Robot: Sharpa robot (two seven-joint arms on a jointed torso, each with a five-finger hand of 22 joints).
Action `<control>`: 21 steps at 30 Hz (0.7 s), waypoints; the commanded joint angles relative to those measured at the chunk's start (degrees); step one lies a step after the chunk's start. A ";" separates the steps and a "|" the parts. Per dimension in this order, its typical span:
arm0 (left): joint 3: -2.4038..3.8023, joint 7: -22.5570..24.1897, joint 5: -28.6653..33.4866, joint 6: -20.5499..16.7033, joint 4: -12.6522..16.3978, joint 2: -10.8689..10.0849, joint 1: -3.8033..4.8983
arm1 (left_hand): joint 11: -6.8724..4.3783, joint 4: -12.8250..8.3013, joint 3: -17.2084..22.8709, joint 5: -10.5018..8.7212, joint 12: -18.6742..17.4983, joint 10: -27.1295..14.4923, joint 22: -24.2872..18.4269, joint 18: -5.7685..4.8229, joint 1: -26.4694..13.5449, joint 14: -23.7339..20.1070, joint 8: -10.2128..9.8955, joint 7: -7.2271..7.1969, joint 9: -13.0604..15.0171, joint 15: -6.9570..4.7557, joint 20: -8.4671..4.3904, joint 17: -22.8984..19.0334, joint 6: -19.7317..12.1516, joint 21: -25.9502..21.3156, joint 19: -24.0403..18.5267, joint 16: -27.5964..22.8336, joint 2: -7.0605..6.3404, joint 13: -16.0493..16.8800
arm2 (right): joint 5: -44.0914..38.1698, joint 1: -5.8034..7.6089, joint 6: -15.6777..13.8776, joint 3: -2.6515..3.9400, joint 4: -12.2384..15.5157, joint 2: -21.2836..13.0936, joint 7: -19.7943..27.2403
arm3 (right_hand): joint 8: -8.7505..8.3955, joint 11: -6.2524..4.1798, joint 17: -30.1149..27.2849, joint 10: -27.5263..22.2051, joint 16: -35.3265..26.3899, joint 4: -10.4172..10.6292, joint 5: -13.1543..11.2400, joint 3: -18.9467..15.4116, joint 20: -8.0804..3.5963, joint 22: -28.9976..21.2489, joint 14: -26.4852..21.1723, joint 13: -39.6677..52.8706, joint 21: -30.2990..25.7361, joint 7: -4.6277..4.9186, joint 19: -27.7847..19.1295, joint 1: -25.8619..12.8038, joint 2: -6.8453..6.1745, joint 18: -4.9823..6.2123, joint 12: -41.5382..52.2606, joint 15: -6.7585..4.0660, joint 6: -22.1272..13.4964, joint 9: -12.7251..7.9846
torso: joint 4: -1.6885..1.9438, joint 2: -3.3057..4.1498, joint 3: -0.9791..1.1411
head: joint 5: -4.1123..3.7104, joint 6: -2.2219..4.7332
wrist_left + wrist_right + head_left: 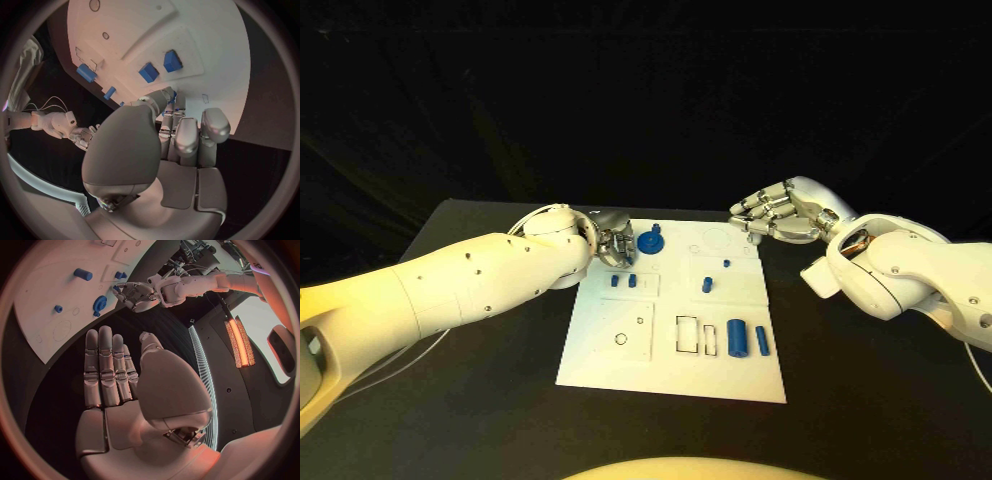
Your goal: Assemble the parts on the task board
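Lying across the middle of the black tabletop (pixel 473 400) is the white task board (pixel 672 368), with small blue parts spread over it. At its far left corner the left robot hand (pixel 612 245) is bent down over the board, its fingertips right beside a round blue part (pixel 652 243) with a short stem standing up from it; the left wrist view shows the fingers (pixel 187 135) held close together and pointing down at the board, with a glimpse of blue just past their tips — whether they actually grasp that part I cannot tell. Just near of that hand two short blue blocks (pixel 623 282) sit side by side in a shallow recess, and to their right lie a small blue peg (pixel 726 264) and a slightly larger blue piece (pixel 708 284). Along the near right of the board a dark blue cylinder (pixel 736 338) and a thinner blue bar (pixel 762 340) lie parallel, next to a rectangular outline (pixel 689 336). The right robot hand (pixel 783 213) hovers off the far right corner of the board, well apart from every part; in the right wrist view its fingers (pixel 109 365) are stretched straight and side by side, thumb apart, holding nothing — released.
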 commanded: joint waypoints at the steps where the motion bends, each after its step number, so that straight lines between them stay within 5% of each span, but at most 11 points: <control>1: -0.03 -0.73 -0.52 0.85 -0.10 0.06 0.01 | 0.21 -0.11 -0.31 -0.03 -0.29 0.30 -0.16 -0.45 -0.46 -0.31 -0.51 0.05 -0.12 -0.03 -0.14 0.07 -0.53 -0.35 -0.33 -0.18 -0.10 0.08 | -0.30 -0.04 0.68 0.01 0.03 0.03 0.46 | 0.20 0.03 -0.09 0.17 -0.32 -0.11 0.32 0.05 0.17 -0.05 0.20 -0.04 -0.29 -0.10 0.40 -0.21 0.44 0.28 0.31 0.01 0.01 -0.03 | -0.01 -0.01 0.02 | 0.01 -0.05; 21: -0.03 -1.02 -0.50 0.91 -0.16 -0.06 0.01 | 0.24 -0.33 -0.45 0.00 -1.39 0.16 -0.59 -0.36 -0.97 -0.52 -2.64 0.24 -1.13 0.05 -0.01 -0.48 -3.91 -0.70 -0.60 -0.22 -0.62 0.36 | -0.30 -0.04 0.66 0.01 -0.02 0.01 0.43 | 0.21 0.03 -0.10 0.15 -0.36 -0.11 0.31 0.04 0.17 -0.07 0.20 -0.08 -0.32 -0.10 0.41 -0.23 0.44 0.28 0.33 0.01 -0.01 -0.03 | 0.00 0.01 0.00 | 0.05 -0.06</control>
